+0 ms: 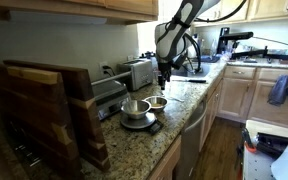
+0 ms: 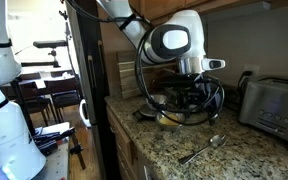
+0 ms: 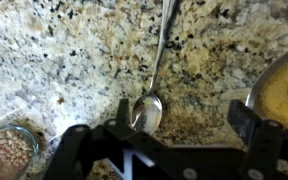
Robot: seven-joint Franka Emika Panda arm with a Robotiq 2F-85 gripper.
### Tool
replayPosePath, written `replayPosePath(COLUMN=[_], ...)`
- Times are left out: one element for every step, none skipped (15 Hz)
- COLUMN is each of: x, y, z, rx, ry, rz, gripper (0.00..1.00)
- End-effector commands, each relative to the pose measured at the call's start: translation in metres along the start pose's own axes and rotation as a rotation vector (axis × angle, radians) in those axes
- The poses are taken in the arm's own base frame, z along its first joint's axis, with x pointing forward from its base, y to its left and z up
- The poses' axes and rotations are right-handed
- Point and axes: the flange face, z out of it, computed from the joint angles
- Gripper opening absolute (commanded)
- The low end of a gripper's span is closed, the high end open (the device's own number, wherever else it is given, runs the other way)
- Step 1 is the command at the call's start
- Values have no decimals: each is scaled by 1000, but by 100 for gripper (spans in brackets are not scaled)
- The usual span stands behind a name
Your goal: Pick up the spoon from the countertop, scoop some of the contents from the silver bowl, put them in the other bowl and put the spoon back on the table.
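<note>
The spoon [image 3: 149, 106] lies flat on the speckled granite countertop [image 3: 64, 60], its handle running away from the gripper. In an exterior view the spoon [image 2: 202, 150] lies near the counter's front edge. My gripper [image 3: 184, 120] hangs open just above the counter, with nothing held. The spoon's bowl sits just inside one fingertip [image 3: 122, 110]. A metal-rimmed bowl [image 3: 284, 90] with yellowish contents shows at the right edge. A small clear bowl [image 3: 9, 150] with pale grains is at the lower left. In an exterior view both bowls [image 1: 134, 107] [image 1: 157, 102] stand below the gripper [image 1: 164, 78].
A toaster [image 2: 274, 105] stands on the countertop by the wall. Wooden cutting boards [image 1: 44, 110] lean in a rack at one end. The counter's rounded edge [image 1: 189, 115] drops to the cabinets and floor. A white machine [image 2: 4, 110] stands beside the counter.
</note>
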Motion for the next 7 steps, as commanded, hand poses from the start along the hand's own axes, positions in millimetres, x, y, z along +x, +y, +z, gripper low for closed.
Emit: replayPosePath(x=[-20, -22, -24, -7, -8, -10, -11], y=[-11, -12, -13, -6, -7, -8, -8], z=[-34, -40, -43, -27, -31, -34, -35], rx=[22, 22, 22, 4, 6, 7, 7], ry=[16, 17, 13, 18, 17, 17, 17], rz=[-64, -77, -94, -60, -69, -75, -80], gripper=[100, 100, 100, 100, 100, 100, 100])
